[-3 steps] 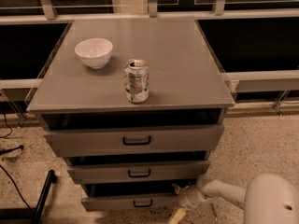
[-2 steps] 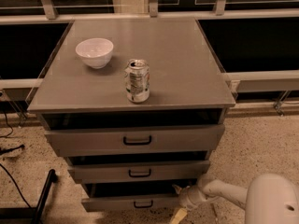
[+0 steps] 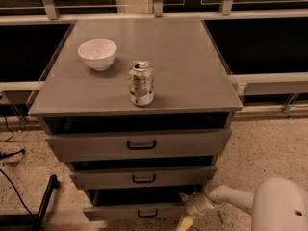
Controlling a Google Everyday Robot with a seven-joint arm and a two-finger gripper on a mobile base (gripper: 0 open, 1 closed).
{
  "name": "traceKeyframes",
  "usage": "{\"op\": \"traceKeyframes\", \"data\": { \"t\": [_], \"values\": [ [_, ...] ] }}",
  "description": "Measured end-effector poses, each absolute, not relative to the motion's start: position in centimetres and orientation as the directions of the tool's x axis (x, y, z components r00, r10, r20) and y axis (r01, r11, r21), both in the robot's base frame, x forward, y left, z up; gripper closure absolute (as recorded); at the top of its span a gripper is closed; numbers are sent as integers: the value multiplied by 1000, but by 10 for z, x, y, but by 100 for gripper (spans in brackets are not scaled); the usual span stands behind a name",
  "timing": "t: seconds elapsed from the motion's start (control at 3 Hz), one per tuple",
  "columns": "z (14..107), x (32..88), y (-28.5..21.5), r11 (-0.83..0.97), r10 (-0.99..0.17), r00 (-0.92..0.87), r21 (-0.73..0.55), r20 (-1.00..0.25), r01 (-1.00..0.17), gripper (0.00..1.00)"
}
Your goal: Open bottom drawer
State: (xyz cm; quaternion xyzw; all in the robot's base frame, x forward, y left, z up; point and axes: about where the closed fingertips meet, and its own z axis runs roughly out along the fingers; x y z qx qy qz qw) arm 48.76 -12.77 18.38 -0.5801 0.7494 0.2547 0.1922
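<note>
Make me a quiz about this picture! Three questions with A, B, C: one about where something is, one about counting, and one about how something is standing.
1. Where is the pincer?
A. up on the top surface
B. low down, by the right end of the bottom drawer
C. on the left side, by the floor

2. How many grey drawers does the cabinet have?
A. two
B. three
C. five

3. How is the can standing?
A. upright
B. lying on its side
C. upside down

Answers:
1 B: the pincer sits near the floor at the bottom drawer's right end.
2 B: three grey fronts are stacked, each with a black handle.
3 A: the can rests on its base and its opened top faces up.
</note>
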Motion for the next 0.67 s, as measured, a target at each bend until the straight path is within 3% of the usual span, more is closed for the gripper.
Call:
{"op": "traceKeyframes", "data": {
  "t": [0.67],
  "values": [
    [184, 475, -131, 210, -783, -289, 204, -551, -956, 0]
  ]
}}
